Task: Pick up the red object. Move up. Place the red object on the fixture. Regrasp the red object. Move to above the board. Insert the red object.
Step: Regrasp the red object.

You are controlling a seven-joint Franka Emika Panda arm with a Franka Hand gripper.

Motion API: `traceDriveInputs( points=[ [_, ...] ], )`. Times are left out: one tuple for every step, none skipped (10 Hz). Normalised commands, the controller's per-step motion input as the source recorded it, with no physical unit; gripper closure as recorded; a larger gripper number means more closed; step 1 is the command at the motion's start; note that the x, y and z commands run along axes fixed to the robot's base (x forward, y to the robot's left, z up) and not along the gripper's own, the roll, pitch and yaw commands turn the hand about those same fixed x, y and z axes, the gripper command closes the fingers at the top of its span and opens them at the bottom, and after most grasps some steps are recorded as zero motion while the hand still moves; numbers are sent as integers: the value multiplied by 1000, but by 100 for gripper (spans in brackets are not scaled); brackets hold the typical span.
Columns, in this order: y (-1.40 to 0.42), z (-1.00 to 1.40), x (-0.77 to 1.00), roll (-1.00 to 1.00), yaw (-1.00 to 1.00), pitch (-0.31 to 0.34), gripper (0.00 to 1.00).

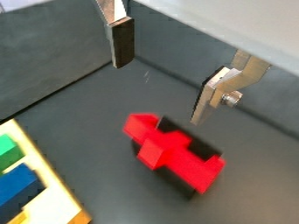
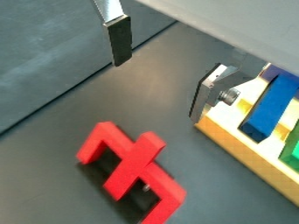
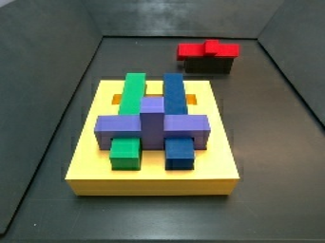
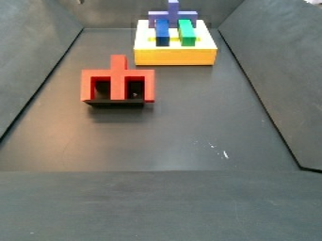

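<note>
The two-finger gripper (image 1: pixel 170 74) is hovering with its flat silver fingers (image 2: pixel 117 35) spread apart and nothing between the dark pads. Below it, clear of both fingertips, the small bright red plastic block with the notched outline (image 1: pixel 170 150) is lying on top of the small black box-like fixture (image 3: pixel 206 65), untouched in both wrist views (image 2: pixel 128 164). Off to one side of the gripper, the thick yellow square board (image 2: pixel 239 144) is sitting on the dark floor, carrying green (image 3: pixel 129 94), blue (image 2: pixel 268 107) and purple (image 3: pixel 151 123) blocks. In both side views the gripper itself is out of frame, and the red block (image 4: pixel 119 83) is resting on the fixture well apart from the board (image 4: pixel 175 56).
</note>
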Motion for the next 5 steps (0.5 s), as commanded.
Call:
traceDriveInputs(
  points=[
    [-160, -6, 151, 1000, 0, 120, 0],
    [-89, -77, 0, 1000, 0, 54, 0],
    [-114, -234, 0, 1000, 20, 0, 0],
    [-183, -263, 0, 1000, 0, 0, 0],
    [-163, -340, 0, 1000, 0, -9, 0]
  ],
)
